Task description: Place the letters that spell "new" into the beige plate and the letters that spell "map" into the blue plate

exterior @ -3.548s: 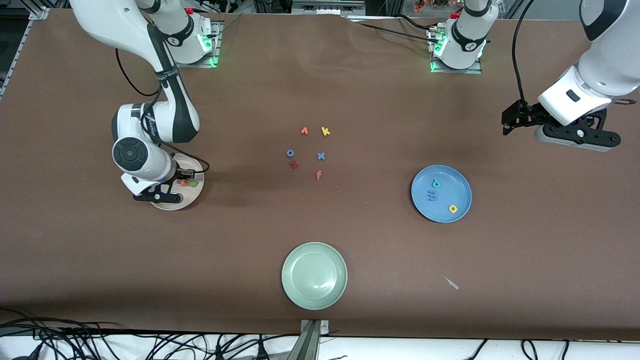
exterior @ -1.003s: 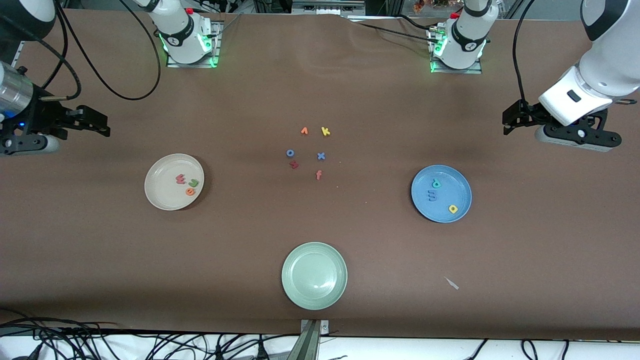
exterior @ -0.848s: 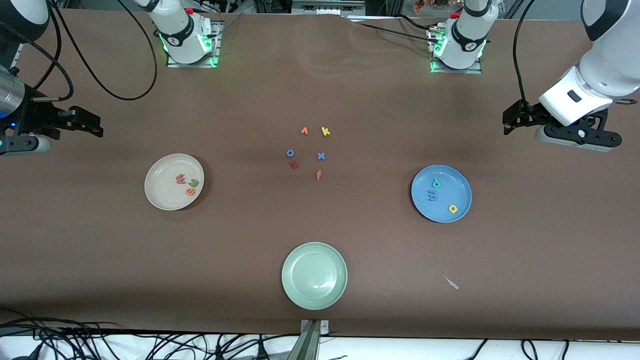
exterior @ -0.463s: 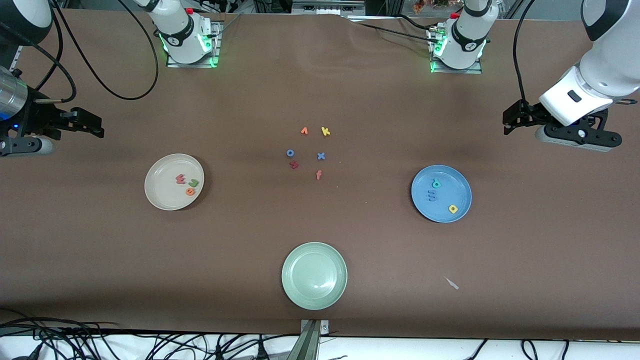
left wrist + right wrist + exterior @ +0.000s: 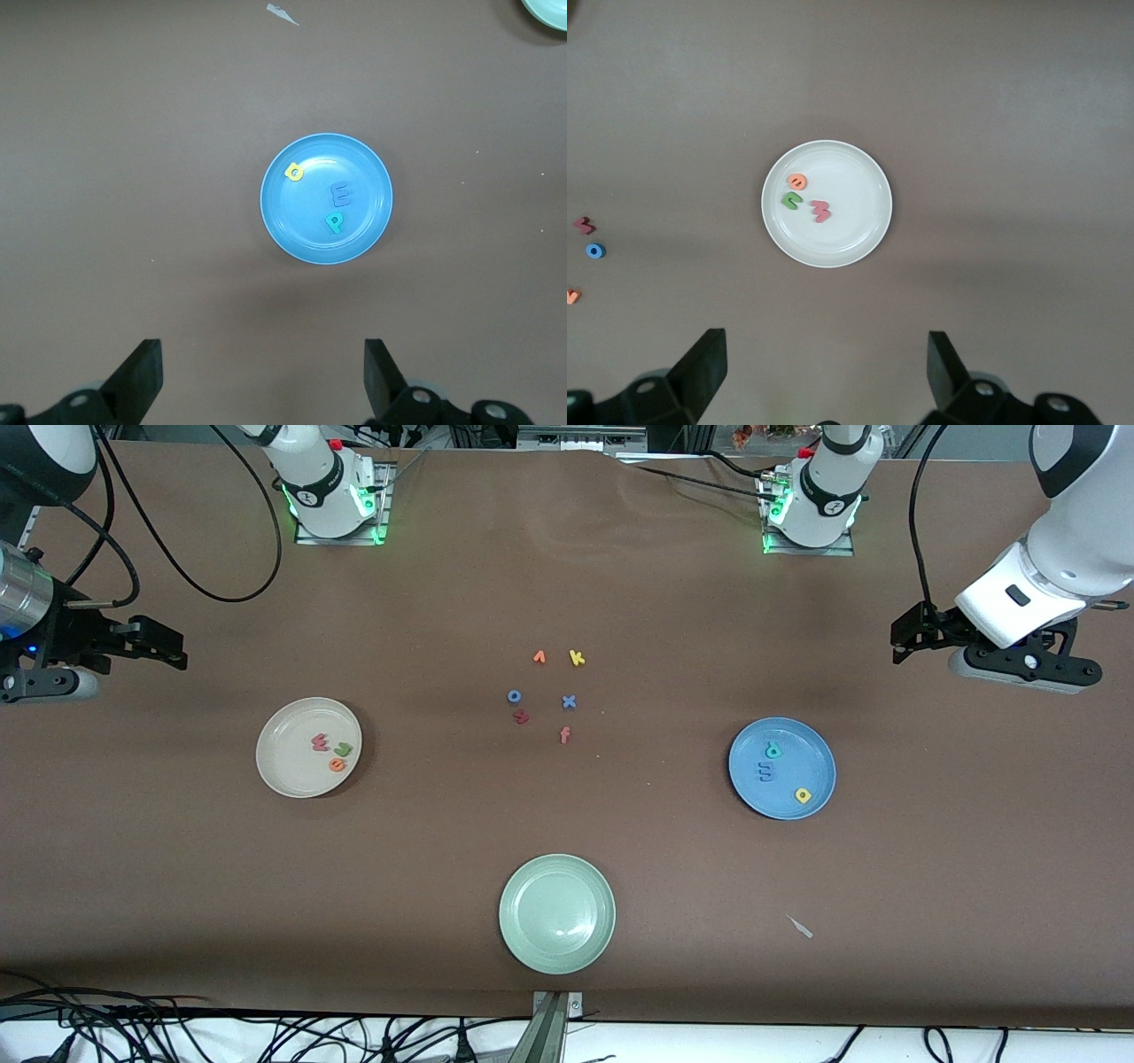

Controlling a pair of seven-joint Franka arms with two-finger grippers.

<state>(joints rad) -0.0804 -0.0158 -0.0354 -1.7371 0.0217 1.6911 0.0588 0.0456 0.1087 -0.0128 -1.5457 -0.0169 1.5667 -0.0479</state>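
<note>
Beige plate sits toward the right arm's end of the table w/ 3 letters lying in it: pinkish-red w, olive-green n, orange e, all clustered close together. Blue plate sits toward the left arm's end, holding teal p, periwinkle e and yellow a; a lies apart from the other 2.

Right gripper hangs up over bare table near the beige plate, fingers spread wide, nothing between them. Left gripper is up over bare table near the blue plate, also wide, empty.

Mid-table, between the 2 plates, 6 loose letters: orange wedge, yellow k, blue o, blue x, dark red letter, orange-red f. Pale green plate lies nearest the front camera.
</note>
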